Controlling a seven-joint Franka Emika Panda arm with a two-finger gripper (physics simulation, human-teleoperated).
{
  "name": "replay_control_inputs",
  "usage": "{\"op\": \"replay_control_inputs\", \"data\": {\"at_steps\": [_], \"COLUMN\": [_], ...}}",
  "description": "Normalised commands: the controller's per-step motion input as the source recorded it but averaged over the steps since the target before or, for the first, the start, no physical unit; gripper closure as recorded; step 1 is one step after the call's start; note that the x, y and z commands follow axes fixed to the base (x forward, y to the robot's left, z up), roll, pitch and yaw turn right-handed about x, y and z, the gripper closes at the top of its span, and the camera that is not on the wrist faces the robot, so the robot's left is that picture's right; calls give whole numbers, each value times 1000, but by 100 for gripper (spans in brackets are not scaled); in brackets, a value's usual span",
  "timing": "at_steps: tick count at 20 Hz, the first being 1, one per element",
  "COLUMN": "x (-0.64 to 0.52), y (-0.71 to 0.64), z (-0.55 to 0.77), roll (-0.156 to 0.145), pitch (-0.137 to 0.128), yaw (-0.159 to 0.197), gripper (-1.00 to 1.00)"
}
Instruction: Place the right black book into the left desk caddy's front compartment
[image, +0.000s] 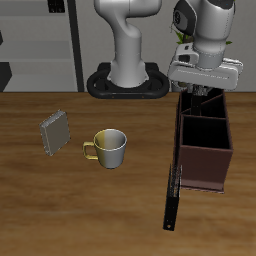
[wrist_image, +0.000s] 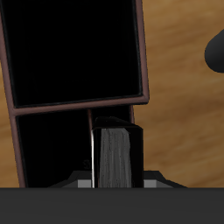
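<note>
— Where do we find the right black book (wrist_image: 116, 156)?

— In the wrist view it stands upright between the gripper's (wrist_image: 116, 179) jaws, its pale page edge facing us, so we read the jaws as clamped on it. It hangs over the left desk caddy (image: 205, 150), above the thin partition that parts a large dark compartment from a smaller one. Whether it touches that partition, we cannot tell.

— And from the exterior view?

— There the book itself shows only faintly, as a dark strip below the gripper (image: 203, 95) hanging low over the caddy's back end, near the robot's base (image: 128, 82).

— What surrounds the caddy?

— A long thin black slab (image: 172, 195) lies on the table (image: 60, 210) just beside the caddy's wall, running toward the table's front edge. Well apart we see a metal mug (image: 109, 148) with a yellowish handle, and beyond it a grey book (image: 56, 131) standing tilted.

— The surface and the room?

— The table is warm brown wood with a visible grain. Behind the robot we make out grey walls, dark shelving (image: 40, 40), and a bit of green foliage (image: 181, 38) by the arm.
</note>
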Motion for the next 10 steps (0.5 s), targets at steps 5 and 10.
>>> {"op": "replay_control_inputs", "data": {"at_steps": [5,10], "x": [10,-24], "y": [42,-22], "z": [-259,-186], "roll": [19,-4], "pitch": [27,6], "yaw": [7,6], "gripper": [100,100]}}
